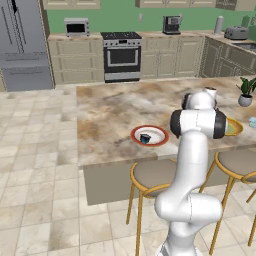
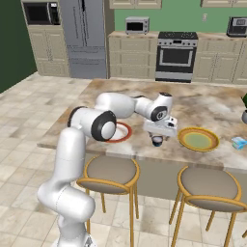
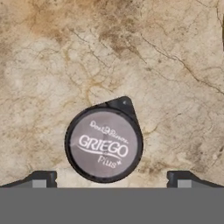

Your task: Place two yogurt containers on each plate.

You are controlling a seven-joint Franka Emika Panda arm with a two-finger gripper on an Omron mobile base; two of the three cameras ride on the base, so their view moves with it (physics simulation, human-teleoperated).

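yogurt cup (image 3: 103, 145) sits on bare counter (image 3: 166, 52) between wide-spread gripper (image 3: 112, 179) fingers, with clear marble all round.

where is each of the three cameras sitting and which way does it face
Left base view: behind the arm on its left, looking over the island counter at the red-rimmed plate; arm at lower right.
Right base view: behind on the right; arm from lower left, gripper over a dark yogurt cup.
Hand view: straight down at that cup's lid, fingertips at the bottom.
Both base views share both plates.
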